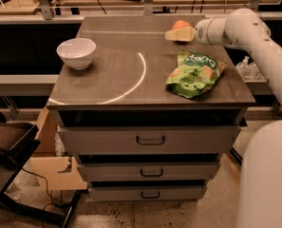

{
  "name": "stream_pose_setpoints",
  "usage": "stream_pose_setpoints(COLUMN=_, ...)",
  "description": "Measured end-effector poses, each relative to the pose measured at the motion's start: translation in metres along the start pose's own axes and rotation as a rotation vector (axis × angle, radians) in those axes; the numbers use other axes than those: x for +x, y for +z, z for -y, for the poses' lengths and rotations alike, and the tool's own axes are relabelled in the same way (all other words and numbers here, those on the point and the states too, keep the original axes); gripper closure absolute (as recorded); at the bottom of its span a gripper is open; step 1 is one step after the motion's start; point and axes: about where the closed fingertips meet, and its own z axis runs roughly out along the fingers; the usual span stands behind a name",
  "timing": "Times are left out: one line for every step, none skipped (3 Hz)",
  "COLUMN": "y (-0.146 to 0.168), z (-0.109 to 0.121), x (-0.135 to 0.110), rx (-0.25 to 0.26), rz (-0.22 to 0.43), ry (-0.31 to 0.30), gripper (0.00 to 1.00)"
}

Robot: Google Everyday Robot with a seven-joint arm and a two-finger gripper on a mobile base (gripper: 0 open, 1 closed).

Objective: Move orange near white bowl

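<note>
Gripper (179, 33): at the back right of the cabinet top, low over the surface, pointing left, at the end of the white arm (247, 30) reaching in from the right.
Gripper state: cannot tell from this view; pale tip right in front of the orange, contact unclear.
Orange (181, 23): at the back right of the top, just behind the gripper's tip, only the upper part showing.
White bowl (77, 52): upright near the left edge of the top, well apart from the orange, on the opposite side.
Green snack bag (195, 72): lying flat on the right half of the top, nearer the front than the orange, near the gripper but apart from it.
Cabinet top (112, 37): dark grey, with a thin white arc (138, 80) curving from the middle toward the front left corner.
Drawers (107, 139): 3 stacked below the top, each with 1 dark handle at its middle.
Cardboard box (52, 167): on the floor at the cabinet's left side.
Robot body (266, 179): pale and rounded, filling the lower right corner.
</note>
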Motion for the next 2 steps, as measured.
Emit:
stream_pose_setpoints(y=0.0194, z=0.0124, x=-0.0017, rx=0.003, rz=-0.010, ry=-0.003, gripper=0.00)
stream_pose_setpoints(y=0.0281, z=0.0204, x=-0.0025, rx=0.015, rz=-0.009, ry=-0.001, gripper=0.00)
